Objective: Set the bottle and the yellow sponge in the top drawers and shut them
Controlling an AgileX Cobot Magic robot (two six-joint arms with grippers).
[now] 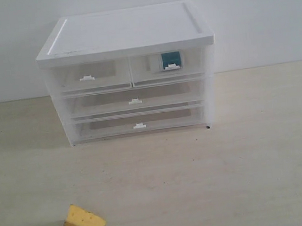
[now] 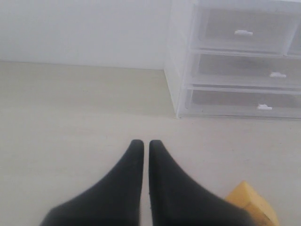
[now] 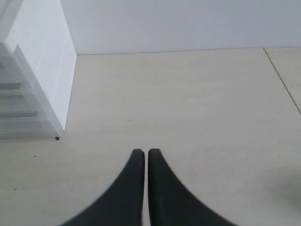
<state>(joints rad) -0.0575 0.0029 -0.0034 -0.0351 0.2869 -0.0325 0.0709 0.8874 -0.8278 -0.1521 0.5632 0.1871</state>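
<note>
The yellow sponge [image 1: 84, 222] lies on the table near the front left, well in front of the drawer unit [image 1: 125, 34]; a corner of the sponge [image 2: 251, 202] shows beside my left gripper [image 2: 146, 142], which is shut and holds nothing. Both top drawers stand pushed in: the left top drawer [image 1: 89, 76] looks empty. Through the right top drawer's [image 1: 189, 64] front the teal label of the bottle [image 1: 169, 60] shows. My right gripper [image 3: 143, 151] is shut and empty above bare table, with the unit's side [image 3: 44, 70] off to one side. Neither gripper appears in the exterior view.
Two full-width drawers [image 1: 134, 100] sit shut below the top pair. A white wall [image 1: 259, 13] rises behind the unit. A seam in the table top [image 3: 282, 80] runs near the right gripper's side.
</note>
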